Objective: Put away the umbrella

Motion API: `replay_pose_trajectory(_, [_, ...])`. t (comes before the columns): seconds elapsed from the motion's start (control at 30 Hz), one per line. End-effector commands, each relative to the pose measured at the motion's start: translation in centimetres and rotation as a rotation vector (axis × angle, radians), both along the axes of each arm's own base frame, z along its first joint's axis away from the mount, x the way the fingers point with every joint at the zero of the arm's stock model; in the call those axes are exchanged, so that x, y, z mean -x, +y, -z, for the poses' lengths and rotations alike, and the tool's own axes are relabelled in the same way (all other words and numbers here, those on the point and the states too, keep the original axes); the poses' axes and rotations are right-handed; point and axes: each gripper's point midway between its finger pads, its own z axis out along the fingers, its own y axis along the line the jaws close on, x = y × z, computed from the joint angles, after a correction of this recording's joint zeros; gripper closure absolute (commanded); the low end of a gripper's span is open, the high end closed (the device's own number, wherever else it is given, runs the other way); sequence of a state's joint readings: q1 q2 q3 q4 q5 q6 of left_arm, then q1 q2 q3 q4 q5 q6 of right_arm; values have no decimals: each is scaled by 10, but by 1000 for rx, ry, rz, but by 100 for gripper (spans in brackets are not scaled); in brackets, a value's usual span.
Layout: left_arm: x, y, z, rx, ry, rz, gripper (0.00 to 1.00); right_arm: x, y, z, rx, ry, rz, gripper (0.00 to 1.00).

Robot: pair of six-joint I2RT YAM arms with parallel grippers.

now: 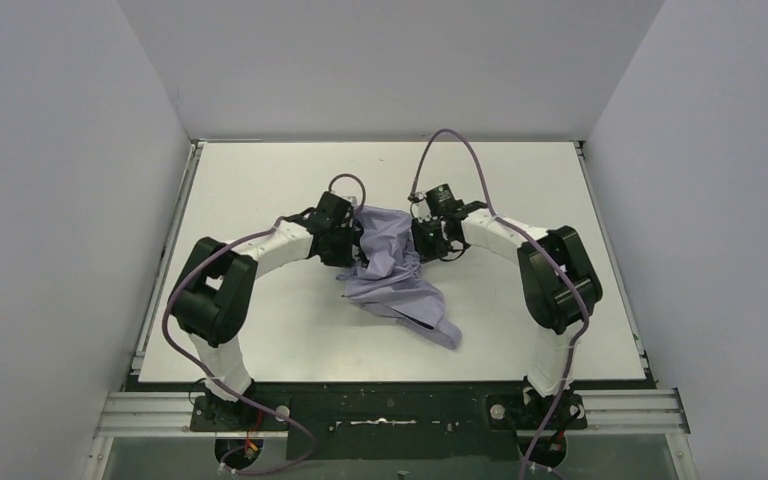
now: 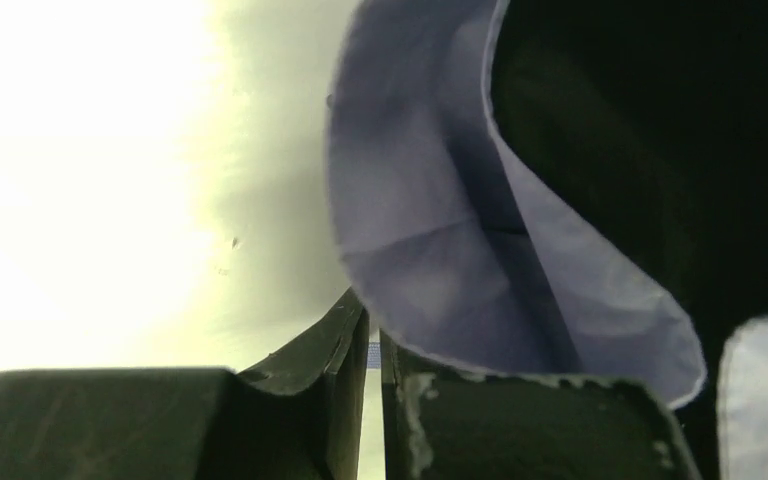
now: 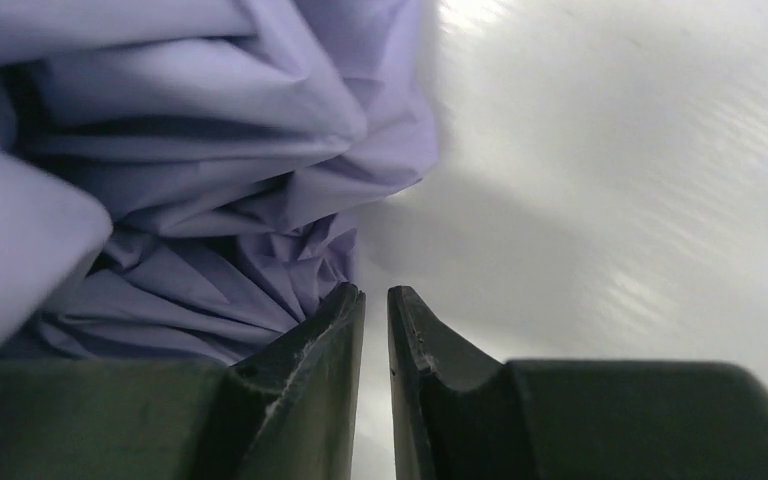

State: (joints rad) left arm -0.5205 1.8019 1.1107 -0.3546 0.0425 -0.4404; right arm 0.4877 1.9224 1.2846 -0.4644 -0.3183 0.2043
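– Nearest, what shows?
– Both arm bases at six o'clock; beyond them, mid-table [image 1: 260, 330], the umbrella [image 1: 395, 275] lies crumpled, lavender cloth loose.
– Claws?
– Left gripper [image 1: 345, 235] at the cloth's nine o'clock, jaws nearly together, fabric draped over one finger; right gripper [image 1: 422, 238] at three o'clock, narrow gap, nothing between, cloth beside it.

Overhead view is evenly lit and sharp; the left wrist view glares white, its close fabric blurred.
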Motion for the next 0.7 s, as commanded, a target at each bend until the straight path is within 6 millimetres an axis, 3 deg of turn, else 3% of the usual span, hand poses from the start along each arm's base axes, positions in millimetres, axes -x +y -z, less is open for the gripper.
replay_pose_trajectory(0.0, [-32,-36,-36,105,-90,85,93,-13,-8,-40,-28,-121,95,80])
replay_pose_trajectory(0.2, [-37,-12,-60,41,-139,42,89,-21,-75,-73,75,-285,339,67])
replay_pose_trajectory(0.3, [-30,7,-72,40,-159,14,84,-14,-95,-91,83,-341,370,58])
replay_pose_trajectory(0.47, [4,19,-91,106,-178,28,79,18,-91,-100,16,-327,291,40])
replay_pose_trajectory(0.67, [44,16,-108,266,-229,49,74,57,-65,-129,-193,-385,162,30])
